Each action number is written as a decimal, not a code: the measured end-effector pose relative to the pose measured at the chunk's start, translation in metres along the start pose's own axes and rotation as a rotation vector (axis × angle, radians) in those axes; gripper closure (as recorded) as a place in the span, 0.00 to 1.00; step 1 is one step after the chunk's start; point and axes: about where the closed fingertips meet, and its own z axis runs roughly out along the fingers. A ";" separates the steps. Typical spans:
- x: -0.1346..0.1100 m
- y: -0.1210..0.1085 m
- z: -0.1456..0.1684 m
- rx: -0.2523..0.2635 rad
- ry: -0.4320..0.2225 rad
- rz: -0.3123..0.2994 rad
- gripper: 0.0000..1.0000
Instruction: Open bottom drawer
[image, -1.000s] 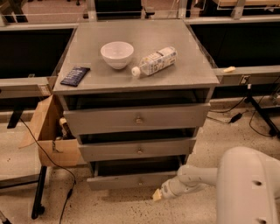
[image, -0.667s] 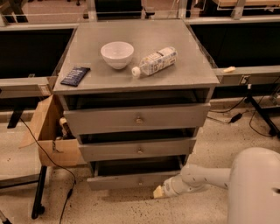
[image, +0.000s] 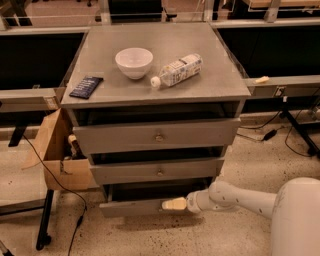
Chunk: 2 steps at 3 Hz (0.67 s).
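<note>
Moved since last frame: gripper (image: 173, 203) has shifted up and to the left, off the floor level and onto the front of the bottom drawer (image: 132, 208); the arm (image: 235, 197) has stretched out behind it. Nothing on the cabinet has shifted.
Drawer location: lowest and slimmest of three grey fronts, just above the floor, under the middle drawer (image: 125, 172) and top drawer (image: 120, 137).
Drawer state: a dark gap shows above the panel, as with the other two; I judge it clearly pulled open.
Gripper position: pale tip against the panel at about its centre, where the knob should be; the knob itself is hidden behind it.
Grip state: cannot tell. The tip shows as one pale block, and whether it has closed on the knob is not visible.
Risk 1: slip-off. The knob is small; a shallow hold would likely come free under pull, leaving the drawer where it is.
Risk 2: skewed pull. The arm reaches in from the right, so a draw along its own line could rack the drawer in its runners and jam it.
Risk 3: jolt. A jerk could shake the cabinet; the bottle (image: 177, 71) lies on its side beside the bowl (image: 134, 62) and may roll.
</note>
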 end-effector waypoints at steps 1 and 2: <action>-0.019 0.008 0.003 -0.027 -0.047 0.001 0.00; -0.042 0.058 -0.004 -0.035 -0.070 -0.090 0.00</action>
